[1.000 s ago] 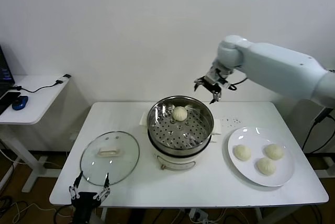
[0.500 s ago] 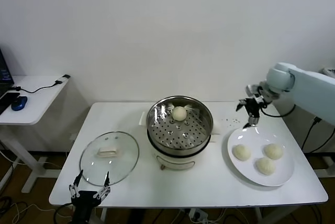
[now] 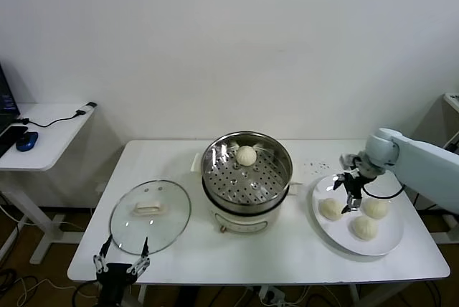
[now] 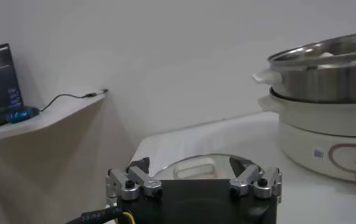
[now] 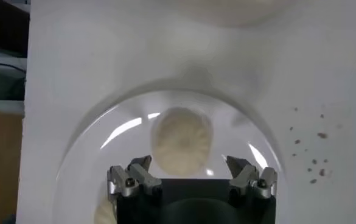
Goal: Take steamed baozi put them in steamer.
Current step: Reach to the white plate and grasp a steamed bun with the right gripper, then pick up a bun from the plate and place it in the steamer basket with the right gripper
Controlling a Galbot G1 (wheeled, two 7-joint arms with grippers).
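Note:
The steel steamer (image 3: 247, 171) stands mid-table on its white cooker base and holds one baozi (image 3: 247, 155) at its far side. Three baozi lie on the white plate (image 3: 387, 244) at the right: one at the left (image 3: 330, 209), one at the right (image 3: 376, 207), one at the front (image 3: 364, 228). My right gripper (image 3: 346, 192) is open and empty, low over the plate, just above the left baozi, which shows between its fingers in the right wrist view (image 5: 181, 140). My left gripper (image 3: 122, 262) is open and parked in front of the table's front left edge.
The round glass lid (image 3: 150, 216) with a white handle lies flat at the table's front left. A side table (image 3: 43, 131) with a blue mouse and cable stands to the far left. Small dark specks dot the tabletop behind the plate.
My right arm has swung from behind the steamer to the right and come down over the plate, ending above the left baozi. The left arm has not moved.

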